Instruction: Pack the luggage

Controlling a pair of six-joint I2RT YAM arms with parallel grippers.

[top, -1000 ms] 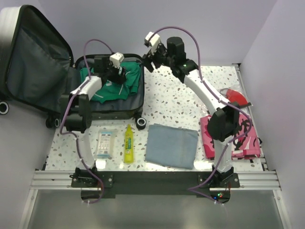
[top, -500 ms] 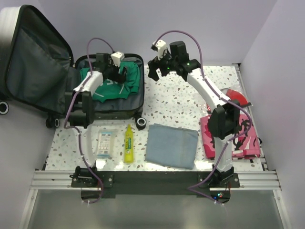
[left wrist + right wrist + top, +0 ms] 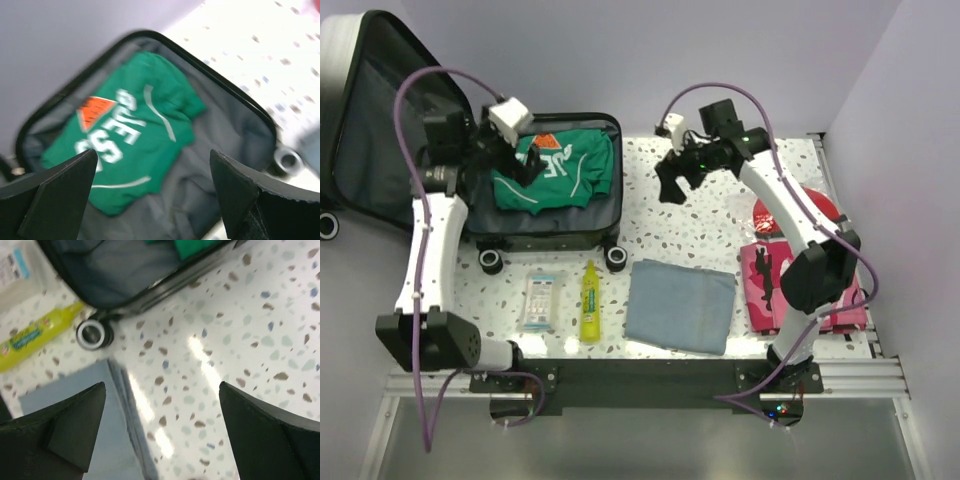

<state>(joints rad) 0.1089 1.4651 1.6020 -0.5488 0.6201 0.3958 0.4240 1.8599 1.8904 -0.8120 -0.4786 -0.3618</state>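
Luggage (image 3: 590,222) now holds the released green shirt (image 3: 560,170). Left fingers (image 3: 55,195) and right fingers (image 3: 70,425) have been withdrawn and opened wide, freed for another item.

Speckled table (image 3: 720,225): open luggage (image 3: 605,208) left of right gripper (image 3: 672,185); packet (image 3: 540,303), yellow bottle (image 3: 589,300), folded blue cloth (image 3: 680,305) nearer arm bases; pink garment (image 3: 845,305), red item (image 3: 815,205) to its right.

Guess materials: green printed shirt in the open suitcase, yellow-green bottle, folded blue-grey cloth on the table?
Green printed shirt in the open suitcase: soft matte knit, judging by its creases and limp folds. Yellow-green bottle: probably plastic, glossy, with a printed label. Folded blue-grey cloth: matte textile, stacked layers showing at its edge; fibre unclear.
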